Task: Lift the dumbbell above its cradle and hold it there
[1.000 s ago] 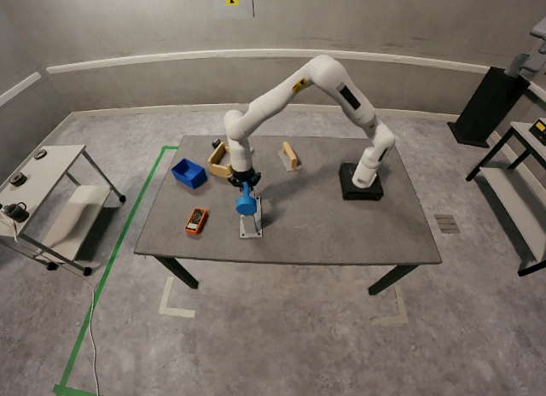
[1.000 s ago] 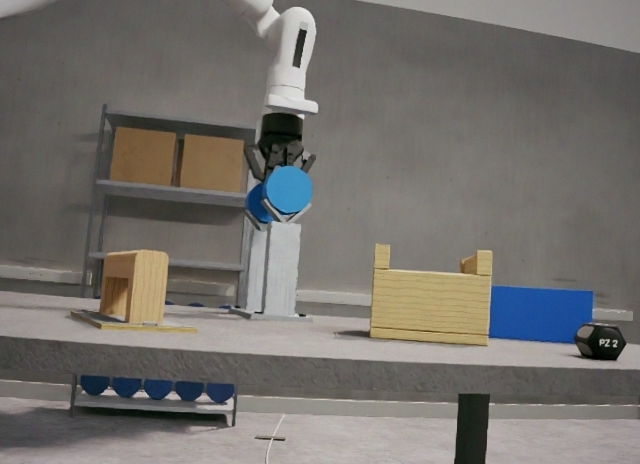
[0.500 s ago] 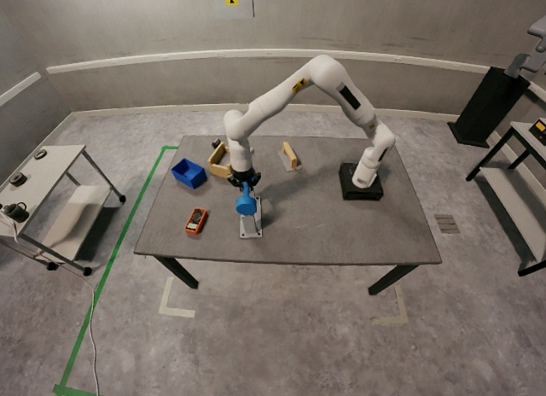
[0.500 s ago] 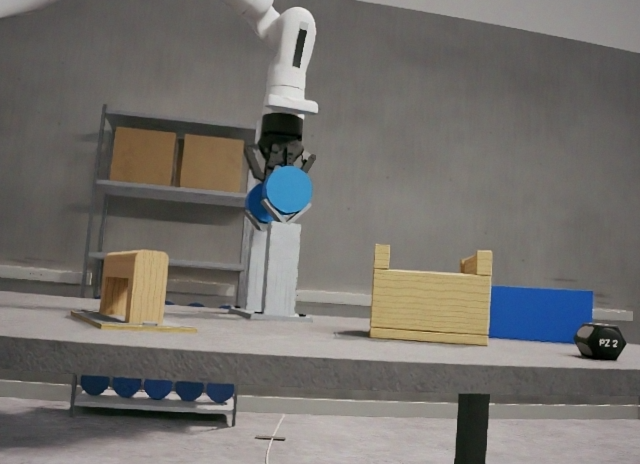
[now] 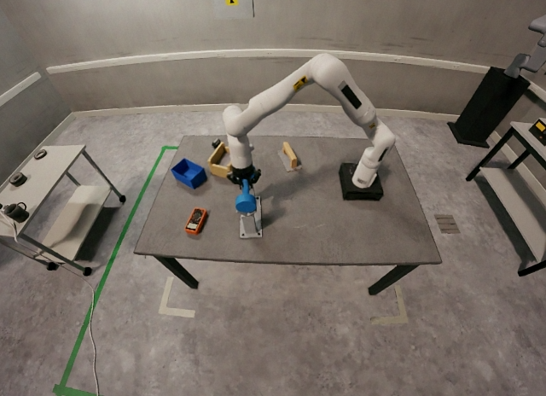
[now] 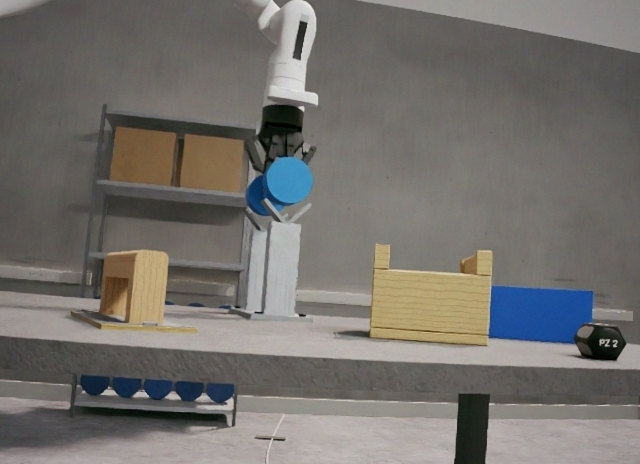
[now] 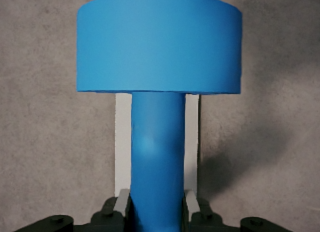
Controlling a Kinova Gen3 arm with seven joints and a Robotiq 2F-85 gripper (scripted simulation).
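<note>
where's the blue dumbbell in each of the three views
Top: dumbbell left of table centre, under the pincer.
Exterior: upper middle, just above the grey cradle.
Wrist: fills the centre, bar clamped at the bottom.
Shared landmark: the grey cradle, in every view.

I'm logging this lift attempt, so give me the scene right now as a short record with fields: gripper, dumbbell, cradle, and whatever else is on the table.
gripper: gripper shut on the dumbbell's bar, pointing straight down
dumbbell: blue dumbbell held level, bar horizontal, just above the cradle's V forks
cradle: grey cradle upright on its base plate, directly under the dumbbell
lift: barely begun; little gap shows over the forks
table items: blue bin; wooden crate; orange meter; wooden handle block; black PZ 2 piece
</note>
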